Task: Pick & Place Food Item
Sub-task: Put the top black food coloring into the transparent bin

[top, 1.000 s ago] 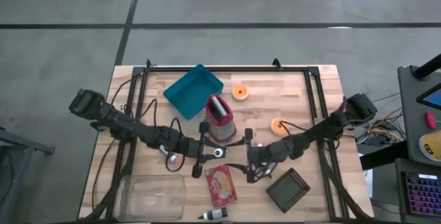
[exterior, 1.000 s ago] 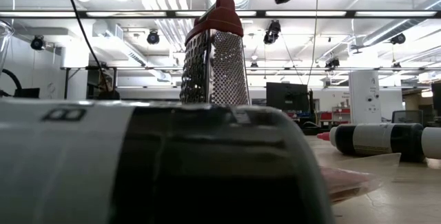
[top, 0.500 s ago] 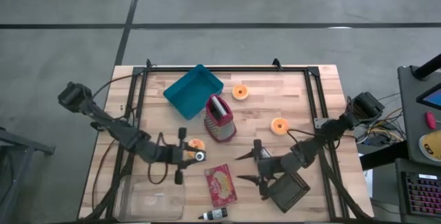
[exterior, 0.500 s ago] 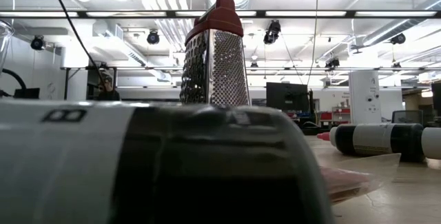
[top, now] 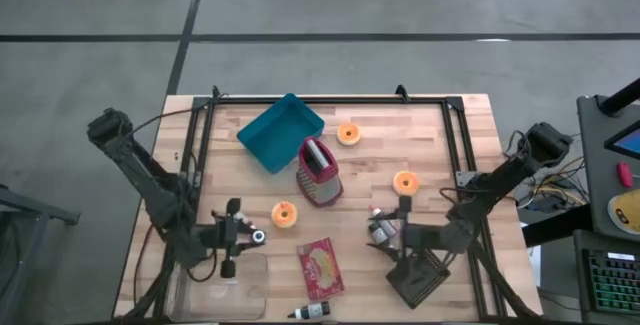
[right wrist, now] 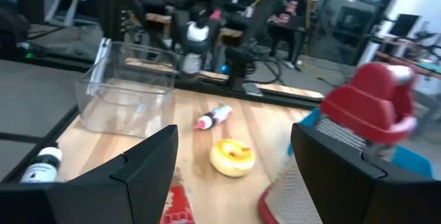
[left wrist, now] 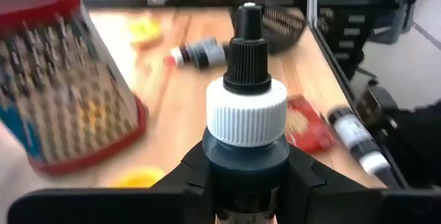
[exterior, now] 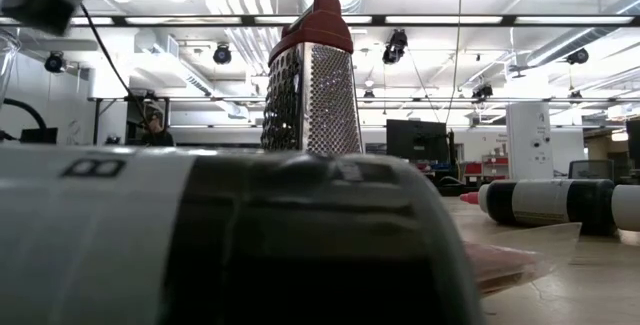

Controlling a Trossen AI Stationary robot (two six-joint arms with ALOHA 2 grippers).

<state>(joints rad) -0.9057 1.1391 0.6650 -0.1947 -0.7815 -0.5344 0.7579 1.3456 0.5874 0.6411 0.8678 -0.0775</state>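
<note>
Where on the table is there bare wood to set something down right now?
Bare wood lies along the far right, between the far orange ring and the table's right rail, and on the left between the teal tray and the clear container. It is crowded around the grater, red packet and black square dish.

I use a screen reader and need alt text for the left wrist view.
The left end effector is shut on a small dark bottle with a white ribbed cap, held upright. Behind it on the wooden table stand a red-rimmed grater and a red packet.
</note>
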